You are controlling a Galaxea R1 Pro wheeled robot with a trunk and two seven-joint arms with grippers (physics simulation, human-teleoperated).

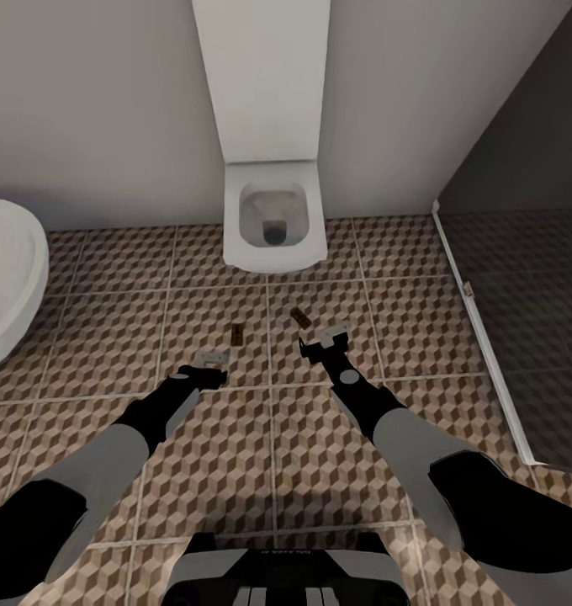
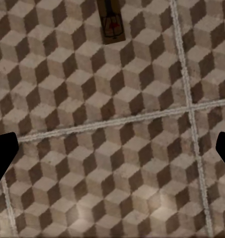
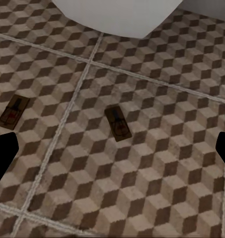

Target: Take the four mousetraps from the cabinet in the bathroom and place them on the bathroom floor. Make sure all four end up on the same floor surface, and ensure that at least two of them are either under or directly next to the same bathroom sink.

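Just beyond both wide-open, empty grippers, left [image 1: 209, 360] and right [image 1: 323, 343], two small brown wooden mousetraps [image 1: 235, 335] [image 1: 300, 318] lay flat on the cube-patterned tile floor [image 1: 210, 471].

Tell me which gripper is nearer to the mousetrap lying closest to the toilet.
Right. The right gripper hovers just behind that mousetrap, open and empty. The left gripper is farther off to its left, nearer the other mousetrap.

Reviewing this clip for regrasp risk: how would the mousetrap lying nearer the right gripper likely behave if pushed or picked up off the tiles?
The mousetrap looks like a stiff, thin wooden board, so it should not flex. Lying flat on the bathroom floor, it would probably slide rather than roll or tip. Its low profile leaves little edge to grip, and it seems light.
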